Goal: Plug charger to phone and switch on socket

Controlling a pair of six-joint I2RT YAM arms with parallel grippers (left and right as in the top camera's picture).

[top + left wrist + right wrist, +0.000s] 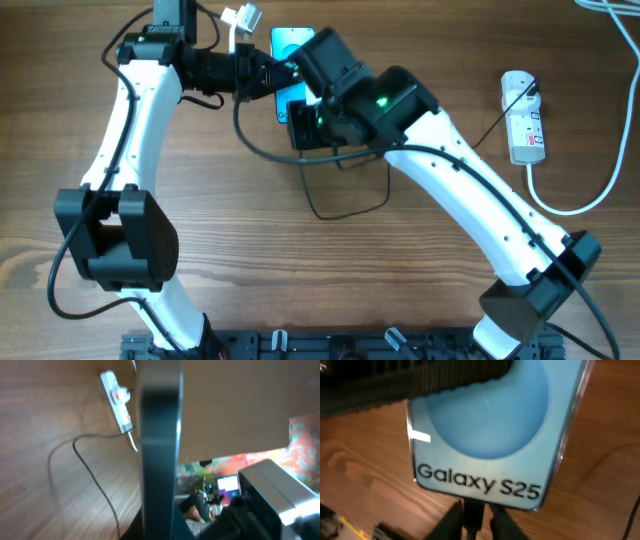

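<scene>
**A:** Overhead first. Where is the phone (288, 42)?

**B:** Held in the air above the far middle of the table (250, 250), with its cyan screen half hidden under the right arm (470, 200). The left claw (258, 70) reaches in from the left and is pressed together on the phone's edge.

**A:** And the socket (523, 125)?

**B:** Far right, well apart from the phone. The charger (350, 209) runs leftward from it and loops on the wood beside the right arm.

**A:** Left wrist view?

**B:** A dark slab stands edge-on down the middle (the phone, judging by where the claw sits). The socket and the thin cable lie on the wood to its left.

**A:** Right wrist?

**B:** The screen fills the view and reads "Galaxy S25". The connector (472, 512) meets the phone's near short edge. The right claw (476, 522) has its fingers (447, 522) close on either side of the connector. They are opening, not pinching it.
</scene>
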